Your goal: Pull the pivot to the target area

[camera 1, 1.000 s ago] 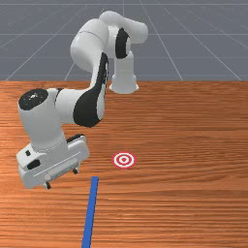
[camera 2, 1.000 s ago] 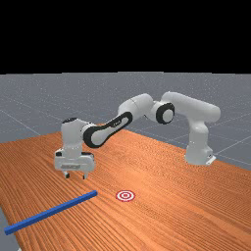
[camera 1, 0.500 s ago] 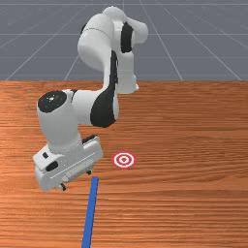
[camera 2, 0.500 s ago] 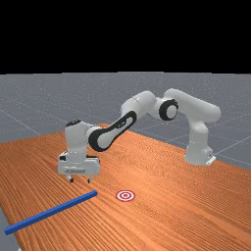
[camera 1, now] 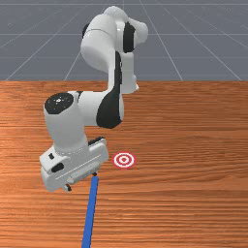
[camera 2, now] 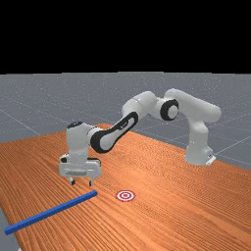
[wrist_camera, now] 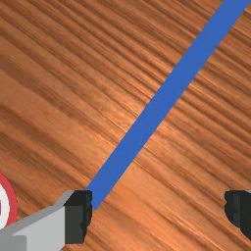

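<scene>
Near the end of a long blue bar hangs my gripper, open and above the table in the front view. The far view has the gripper over the table just behind the same bar. A red-and-white ringed target lies to the front view's right of the hand; the far view has this target beyond the bar's near end. In the wrist view the gripper stands wide, and the bar runs to beside one fingertip, with the target past that finger.
Orange-brown wood of the table surrounds the bar and target. The arm's base stands on the table at the far view's right. The bar's other end lies near the table's edge in the far view.
My hand has moved toward the front view's right and lower, nearer the bar's end and the target. The bar and target have stayed in place.
</scene>
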You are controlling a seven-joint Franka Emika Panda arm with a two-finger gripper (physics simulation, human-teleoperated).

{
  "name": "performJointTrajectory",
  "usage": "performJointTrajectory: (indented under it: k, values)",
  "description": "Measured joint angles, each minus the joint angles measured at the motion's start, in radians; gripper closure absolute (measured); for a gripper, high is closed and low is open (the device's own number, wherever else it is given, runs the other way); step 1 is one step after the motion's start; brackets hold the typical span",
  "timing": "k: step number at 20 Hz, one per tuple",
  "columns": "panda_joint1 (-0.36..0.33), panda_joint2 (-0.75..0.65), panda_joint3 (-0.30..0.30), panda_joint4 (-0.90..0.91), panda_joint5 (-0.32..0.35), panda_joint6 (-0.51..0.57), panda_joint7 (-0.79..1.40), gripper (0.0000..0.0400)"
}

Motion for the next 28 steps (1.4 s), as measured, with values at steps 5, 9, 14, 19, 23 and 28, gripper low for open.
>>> performJointTrajectory:
  k: [5,9,14,19,23,28]
  values:
    - [0.006,-0.010,0.029,-0.016,-0.046,-0.006,-0.207,0.0000]
    - [0.052,-0.042,0.021,-0.076,-0.020,0.029,-0.044,0.0000]
    - [0.055,0.041,0.021,0.078,-0.023,-0.045,-0.039,0.0000]
    - [0.041,0.018,0.034,-0.081,-0.007,0.204,-0.069,0.0000]
    - [0.110,0.129,-0.078,0.079,-0.106,0.098,0.049,0.0000]
    - [0.055,0.222,-0.004,0.244,-0.045,0.043,-0.034,0.0126]
